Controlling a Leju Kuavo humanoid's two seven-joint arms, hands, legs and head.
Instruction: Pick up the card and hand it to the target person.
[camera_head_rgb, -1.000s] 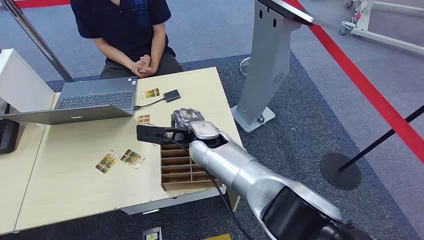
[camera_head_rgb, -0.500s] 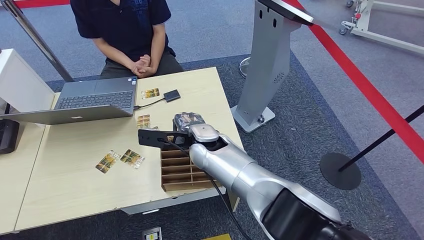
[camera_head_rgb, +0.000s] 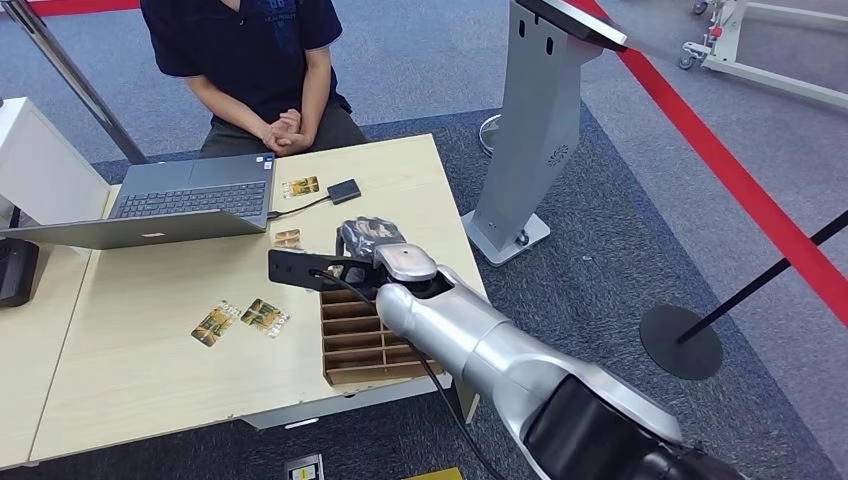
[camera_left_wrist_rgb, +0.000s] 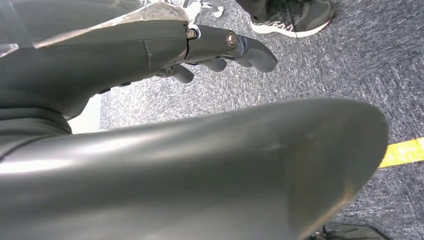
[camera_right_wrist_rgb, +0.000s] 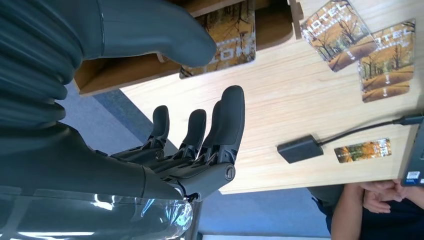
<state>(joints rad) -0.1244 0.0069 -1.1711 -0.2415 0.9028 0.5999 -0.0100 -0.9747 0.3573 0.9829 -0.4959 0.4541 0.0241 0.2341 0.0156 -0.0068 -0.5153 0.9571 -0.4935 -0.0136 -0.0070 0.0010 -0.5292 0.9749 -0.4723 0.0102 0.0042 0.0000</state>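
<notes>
The right hand is seen empty, fingers straight and apart, above the far end of the brown slotted wooden card rack. An autumn-print hotel card stands in the rack. The left hand hangs over carpet, grasp not discernible.

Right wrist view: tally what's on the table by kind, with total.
Hotel cards: 4, the last one standing in the organizer
Wooden organizer: 1
Black adapter with cable: 1
Laptop, corner at the picture's edge: 1
Total: 7
</notes>
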